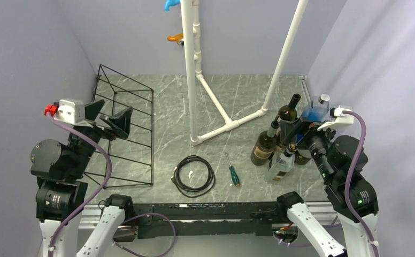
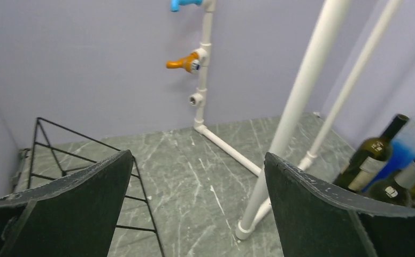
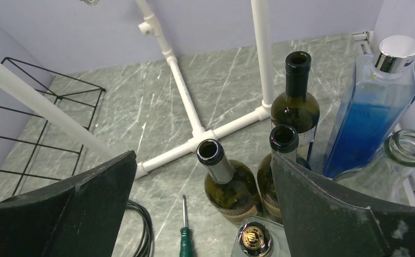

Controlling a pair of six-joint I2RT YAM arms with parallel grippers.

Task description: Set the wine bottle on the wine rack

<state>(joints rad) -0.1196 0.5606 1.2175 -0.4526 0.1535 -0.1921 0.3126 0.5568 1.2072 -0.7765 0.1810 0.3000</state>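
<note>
Spread wide, the right end effector hangs above a wine bottle at the worktop's right edge, seemingly lining up; the left end effector, likewise open, flanks the wine rack.

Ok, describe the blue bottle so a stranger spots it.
Start at the white pipe frame and find the bottle cluster right of it. The blue bottle stands at its back right: flat-sided, clear, blue liquid, silver cap, unlike the round dark wine bottles.
</note>
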